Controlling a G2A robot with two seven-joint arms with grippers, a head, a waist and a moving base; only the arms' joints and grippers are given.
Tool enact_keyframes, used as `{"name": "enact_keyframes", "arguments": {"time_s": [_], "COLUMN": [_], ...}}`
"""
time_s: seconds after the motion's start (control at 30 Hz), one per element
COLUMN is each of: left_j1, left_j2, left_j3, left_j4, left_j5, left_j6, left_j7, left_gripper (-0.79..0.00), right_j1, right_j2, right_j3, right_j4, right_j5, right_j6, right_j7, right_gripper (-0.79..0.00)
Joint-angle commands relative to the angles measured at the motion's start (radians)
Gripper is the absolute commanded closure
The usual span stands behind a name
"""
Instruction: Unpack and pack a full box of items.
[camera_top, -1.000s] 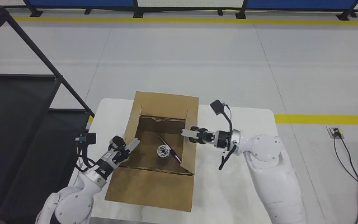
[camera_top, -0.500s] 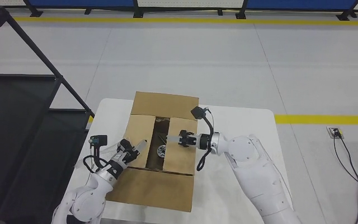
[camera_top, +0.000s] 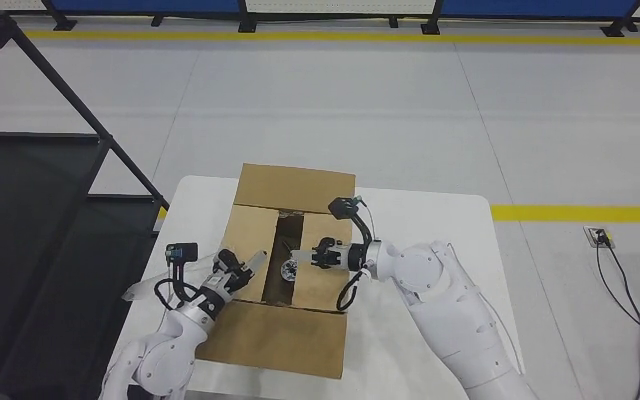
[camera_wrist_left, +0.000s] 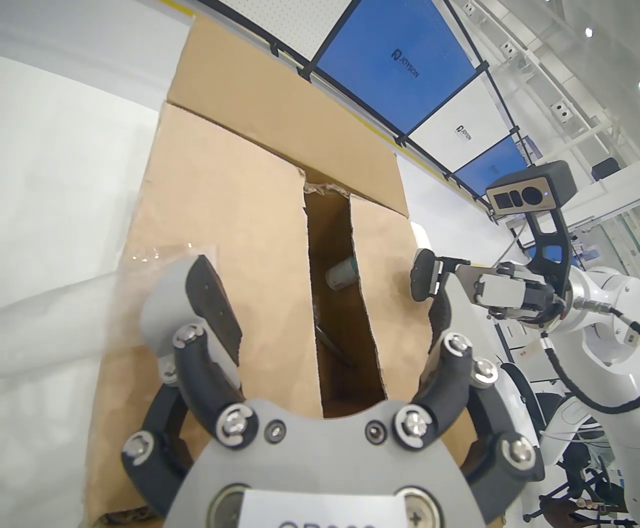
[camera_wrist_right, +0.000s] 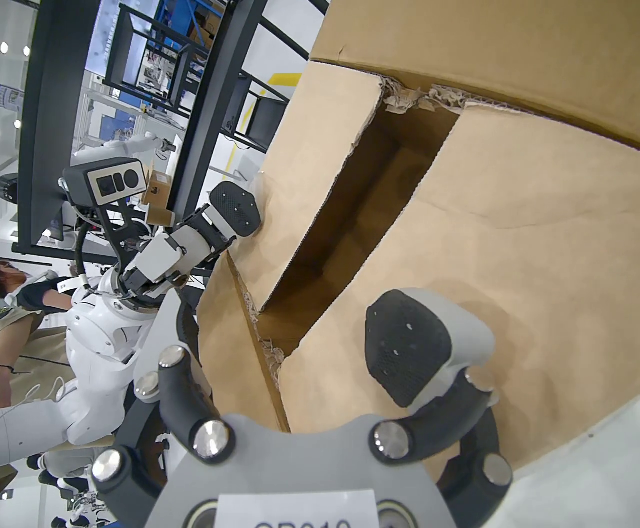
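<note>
Left claw (camera_wrist_left: 325, 310) stood spread wide and empty at the near end of the box's left flap. The right claw (camera_wrist_right: 295, 340) was just as open and held nothing, one dark dimpled pad lying on the right flap.

The box (camera_top: 290, 190) sat in the middle of a plain white desk (camera_top: 440, 215). Its two side flaps were folded nearly flat, with a narrow slot between them. Around the desk lay a pale grey floor (camera_top: 330, 100) crossed by a yellow line (camera_top: 300, 36), with blue panels (camera_top: 140, 8) along the far wall and a black frame (camera_top: 90, 130) to the left.

The box was brown corrugated cardboard, matte, with ragged torn edges at the flap corners. Down in the slot lay a small round item (camera_wrist_left: 341, 272), white with a teal band, and a thin dark stick (camera_wrist_left: 335, 345). Both claws had grey shells, black rubbery links and bright screw heads.
</note>
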Motion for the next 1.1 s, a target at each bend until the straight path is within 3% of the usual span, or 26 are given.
{"name": "enact_keyframes", "arguments": {"time_s": [0.0,0.2,0.37,0.53,0.67,0.83,1.07], "left_j1": [0.003,0.041,0.101,0.158,0.187,0.194,0.146], "left_j2": [0.001,0.012,0.028,0.047,0.062,0.080,0.103], "left_j3": [-0.015,-0.118,-0.290,-0.479,-0.566,-0.576,-0.498], "left_j4": [-0.023,-0.138,-0.185,-0.152,-0.076,-0.002,0.090], "left_j5": [-0.016,-0.084,-0.181,-0.328,-0.388,-0.433,-0.479], "left_j6": [-0.001,-0.031,-0.099,-0.167,-0.228,-0.287,-0.279], "left_j7": [-0.002,-0.031,-0.101,-0.252,-0.376,-0.541,-0.759], "left_gripper": [-0.785,-0.785,-0.785,-0.785,-0.785,-0.785,-0.785], "right_j1": [-0.002,-0.020,-0.049,-0.066,-0.066,-0.093,-0.096], "right_j2": [0.002,0.014,0.027,0.035,0.035,0.036,0.032], "right_j3": [0.004,0.038,0.071,0.088,0.088,0.090,0.118], "right_j4": [-0.011,-0.073,-0.149,-0.191,-0.191,-0.202,-0.153], "right_j5": [0.011,0.042,0.042,0.028,0.028,0.018,0.031], "right_j6": [-0.011,-0.033,-0.021,0.004,0.004,0.035,0.124], "right_j7": [-0.004,-0.019,-0.032,-0.027,-0.027,-0.097,-0.306], "right_gripper": [-0.785,-0.785,-0.785,-0.785,-0.785,-0.785,-0.785]}}
